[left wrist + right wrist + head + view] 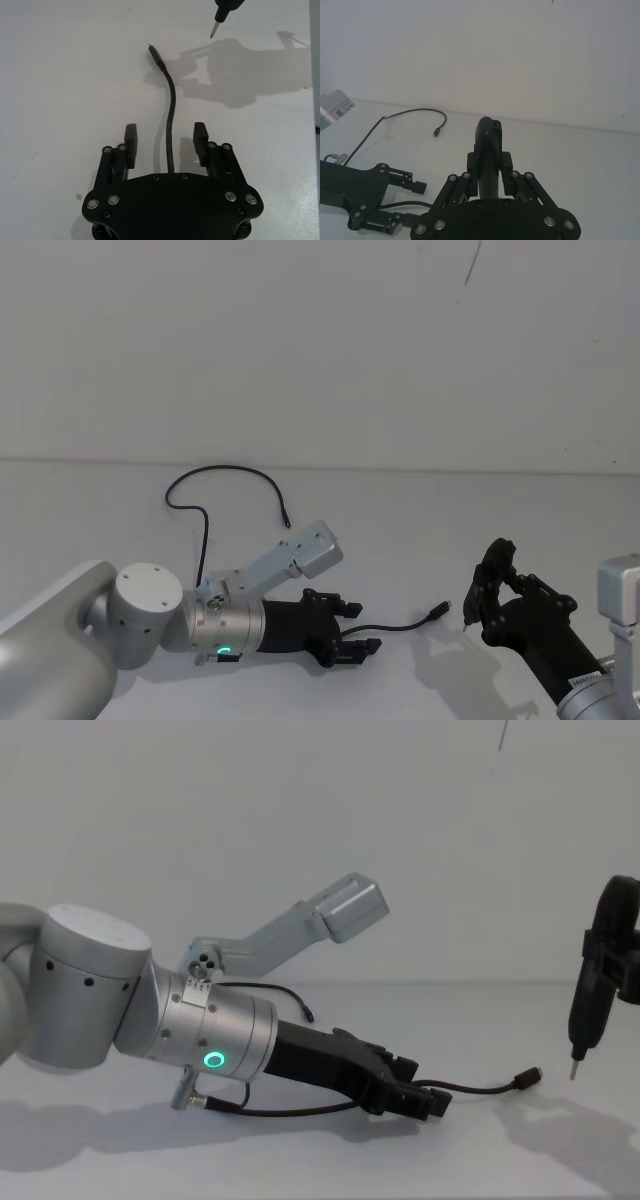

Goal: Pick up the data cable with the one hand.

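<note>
The data cable (pixel 173 110) loops on the white table (pixel 420 530) behind the left arm, then runs between the low left gripper's (pixel 358 626) spread fingers, clear of both. Farther right, the right gripper (pixel 489 160) clamps a slim black tool (pixel 585 1005), its pin hovering near the cable's plug.

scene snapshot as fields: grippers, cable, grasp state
left gripper: low over the table, fingers open
data cable: on the table, runs between the open fingers, not gripped
plug: free, past the fingertips, toward the right arm
right gripper: off to the right, shut on a pin-tipped tool, tip clear of the cable
grasp: not yet made
</note>
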Tool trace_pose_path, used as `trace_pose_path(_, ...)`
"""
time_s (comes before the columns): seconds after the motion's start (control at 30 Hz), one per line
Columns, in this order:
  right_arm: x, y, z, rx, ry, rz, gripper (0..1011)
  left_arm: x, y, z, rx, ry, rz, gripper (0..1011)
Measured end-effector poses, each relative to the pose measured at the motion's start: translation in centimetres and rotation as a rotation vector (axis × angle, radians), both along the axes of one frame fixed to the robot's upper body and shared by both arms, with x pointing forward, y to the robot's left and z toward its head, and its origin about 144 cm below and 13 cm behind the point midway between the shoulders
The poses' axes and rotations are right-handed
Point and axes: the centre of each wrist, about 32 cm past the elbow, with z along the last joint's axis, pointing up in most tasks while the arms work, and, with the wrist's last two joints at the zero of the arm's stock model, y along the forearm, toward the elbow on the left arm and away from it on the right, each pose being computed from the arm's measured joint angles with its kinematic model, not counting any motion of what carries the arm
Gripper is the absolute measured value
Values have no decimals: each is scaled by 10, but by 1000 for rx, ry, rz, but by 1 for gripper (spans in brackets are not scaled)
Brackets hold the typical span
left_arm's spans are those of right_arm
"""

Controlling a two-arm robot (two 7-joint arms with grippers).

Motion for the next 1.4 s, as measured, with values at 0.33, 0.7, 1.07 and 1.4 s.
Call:
trace_pose_path(0.33,0,0,0,0,0,0,269,0,1,-1,3,2,3,347)
trace_pose_path(0.7,0,0,0,0,0,0,269,0,1,1,-13,-15,6,50)
trace_pose_path(1.07,0,0,0,0,0,0,269,-4,-1,15,-80,-80,-1,50)
trace_pose_path(1.4,0,0,0,0,0,0,269,-11,6,30,-111,-125,-29,50)
